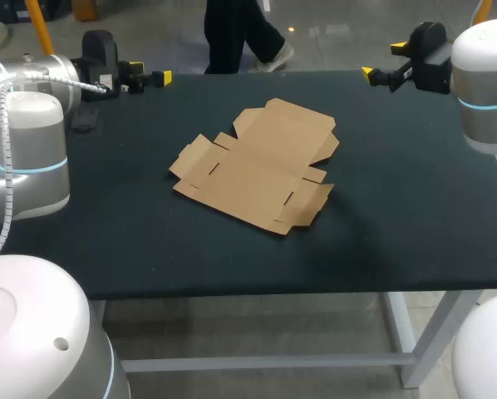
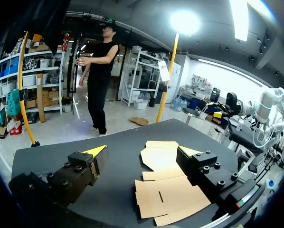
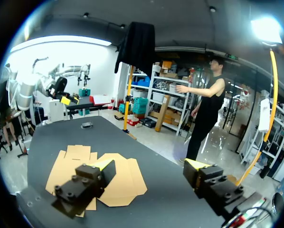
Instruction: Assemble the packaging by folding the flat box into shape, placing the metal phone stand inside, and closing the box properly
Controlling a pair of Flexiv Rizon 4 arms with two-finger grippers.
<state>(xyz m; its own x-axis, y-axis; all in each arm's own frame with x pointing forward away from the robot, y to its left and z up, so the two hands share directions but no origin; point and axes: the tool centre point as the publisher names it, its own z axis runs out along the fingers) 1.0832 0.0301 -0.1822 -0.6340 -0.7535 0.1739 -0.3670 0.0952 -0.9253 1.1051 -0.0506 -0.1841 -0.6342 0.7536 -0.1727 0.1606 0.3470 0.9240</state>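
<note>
Presently left hand (image 1: 149, 76), right hand (image 1: 382, 60) both released; flat cardboard box (image 1: 255, 166) ahead, flush on worktop (image 1: 406, 208); likely slides when a flap is pried.

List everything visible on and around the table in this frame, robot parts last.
table: one, black, fills the middle of the head view.
flat box: one, brown cardboard, unfolded, lying at the table's centre.
small dark item: one, dark, on the table near the far left edge; too small to identify.
left claw: one, black with yellow tips, open and empty, above the table's far left edge.
right claw: one, black with yellow tips, open and empty, above the table's far right edge.
</note>
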